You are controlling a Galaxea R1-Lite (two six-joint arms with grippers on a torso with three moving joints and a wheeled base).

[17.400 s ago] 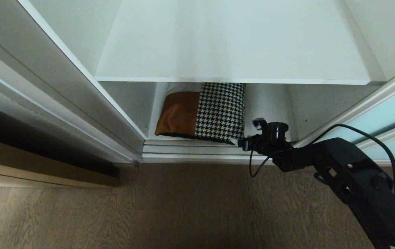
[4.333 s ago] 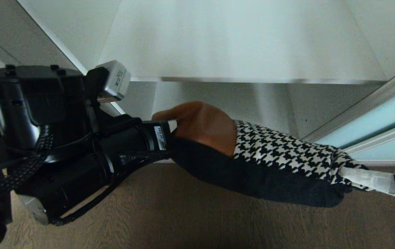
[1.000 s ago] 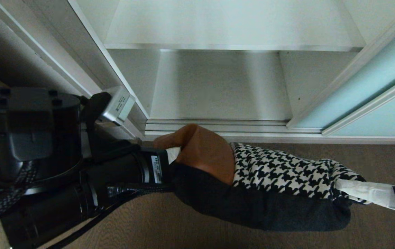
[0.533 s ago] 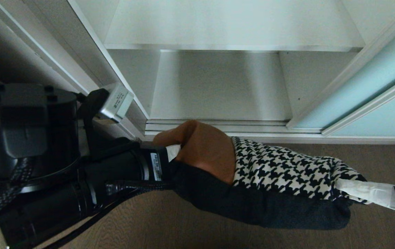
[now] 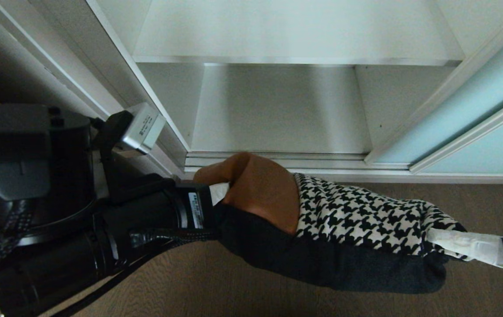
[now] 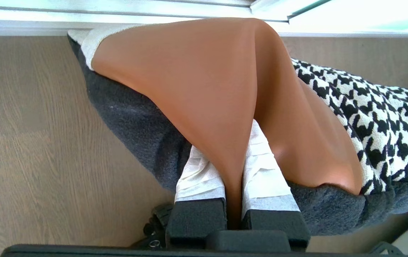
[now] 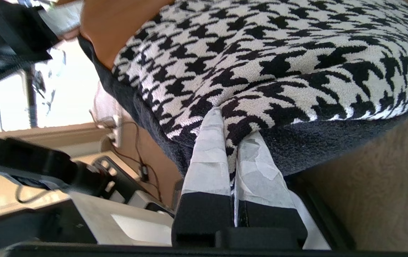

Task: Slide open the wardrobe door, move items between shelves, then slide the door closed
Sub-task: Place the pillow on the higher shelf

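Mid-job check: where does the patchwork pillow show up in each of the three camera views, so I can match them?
Head view: the patchwork pillow spans the lower middle, hanging over the wood floor in front of the wardrobe.
Left wrist view: its tan-brown end fills the centre, pinched by the left gripper.
Right wrist view: its houndstooth end fills the upper half, pinched by the right gripper.
Shared landmark: the houndstooth panel, seen in all three.

head view steeply down at floor, both wrist views close on the shared pillow (image 5: 344,237) (opposite ends)
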